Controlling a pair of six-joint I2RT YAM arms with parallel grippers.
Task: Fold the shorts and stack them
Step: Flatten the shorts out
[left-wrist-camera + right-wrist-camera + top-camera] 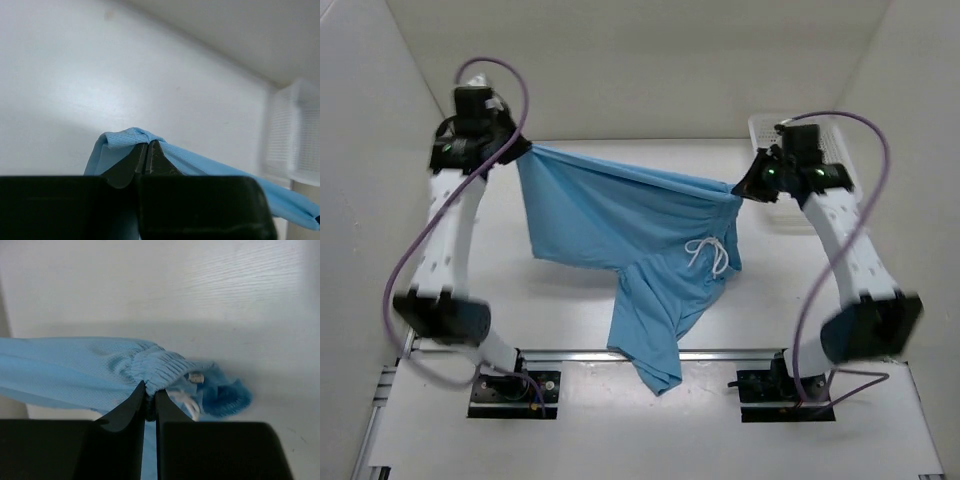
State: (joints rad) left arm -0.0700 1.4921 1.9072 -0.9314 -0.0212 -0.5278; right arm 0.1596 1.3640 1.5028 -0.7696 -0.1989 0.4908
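You hold the shorts (610, 215) up in the air, stretched between both claws. Their long axis runs sideways, from the white basket (761, 130) out across the table. The right gripper (740, 188) is clamped on the gathered waistband (155, 365) just beside the basket. The left gripper (523, 150) is pinched shut on a fabric edge at the end well apart from the basket. One leg droops lowest, well away from the basket, and the drawstring (708, 255) dangles nearer the right claw. My read: the lay-down turns on that span — lower both ends level, waistband end on the basket side.
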